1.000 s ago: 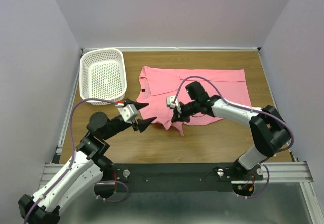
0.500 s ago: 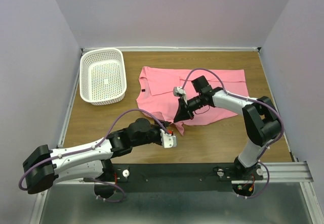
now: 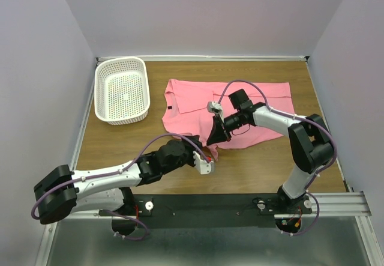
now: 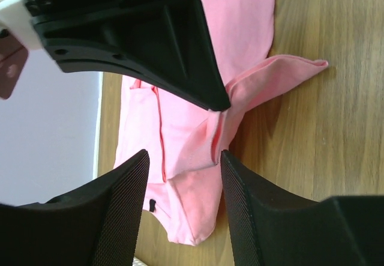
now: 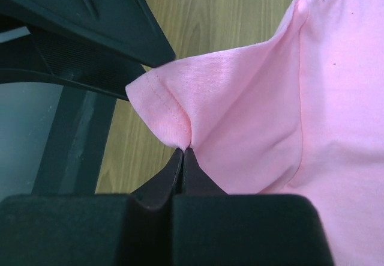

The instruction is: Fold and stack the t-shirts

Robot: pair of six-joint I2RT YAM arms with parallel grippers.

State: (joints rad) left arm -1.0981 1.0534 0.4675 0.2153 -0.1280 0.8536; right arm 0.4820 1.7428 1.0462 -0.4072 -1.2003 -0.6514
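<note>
Landmark: the white perforated basket (image 3: 123, 92), standing upright on the wooden table (image 3: 120, 146).
T-shirt: one salmon-pink t-shirt (image 3: 189, 98) lies on the table to the right of the basket, near it but not touching. Most of it is spread flat.
Collar: the neck end faces the basket, with a small dark label (image 3: 170, 107) showing inside it.
Sleeve: the short sleeve (image 4: 282, 74) on the shirt's near edge sits further from the basket than the collar. It is drawn out to a point over bare wood.
Right gripper: the right gripper (image 5: 183, 157) reaches over the shirt from the side away from the basket. Its fingers are pressed together on the sleeve's stitched hem, and the cloth puckers where they meet.
Left gripper: the left gripper (image 4: 184, 158) sits low, right of the basket and nearer the arm bases, close against the right gripper. Its jaws stand partly apart and point at the pinched sleeve. No cloth is clamped between them that I can see.
</note>
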